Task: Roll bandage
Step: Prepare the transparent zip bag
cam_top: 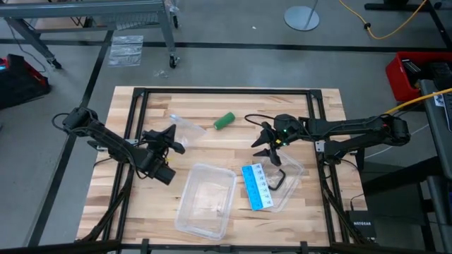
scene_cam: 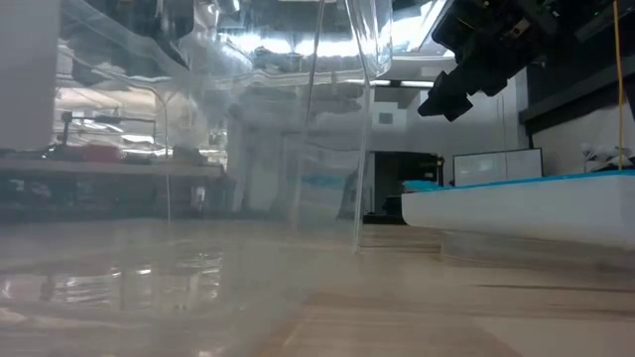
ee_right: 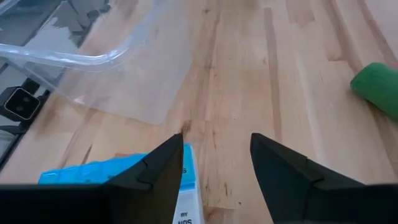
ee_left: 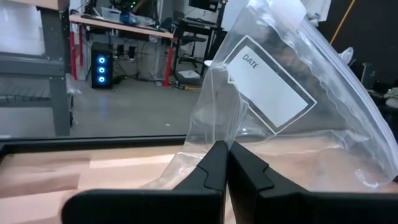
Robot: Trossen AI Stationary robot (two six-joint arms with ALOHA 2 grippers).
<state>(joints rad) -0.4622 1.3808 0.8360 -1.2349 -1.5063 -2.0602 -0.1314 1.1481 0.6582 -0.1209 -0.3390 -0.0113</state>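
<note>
The bandage (cam_top: 224,121) is a small dark green roll lying on its side on the wooden table, far of centre; it also shows at the edge of the right wrist view as the bandage (ee_right: 378,84). No gripper touches it. My left gripper (cam_top: 169,138) is left of it, shut on a clear plastic zip bag (cam_top: 186,127) with a white DATE label (ee_left: 270,90). My right gripper (cam_top: 267,145) hovers to the right of the bandage, open, with bare table between its fingers (ee_right: 214,163). My left gripper pinches a creased part of the clear bag (ee_left: 219,134) between its two shut fingers (ee_left: 249,177), beside the label. The fingers come in level from the table's left side. The bag rises crumpled beyond the fingertips; whether its lower part rests on the table I cannot tell.
A clear plastic tub (cam_top: 206,200) stands near the front centre and fills much of the low view. A blue-and-white pill organizer lies beside it on a second clear tray (cam_top: 288,185), under my right gripper. A black frame (cam_top: 141,92) borders the tabletop.
</note>
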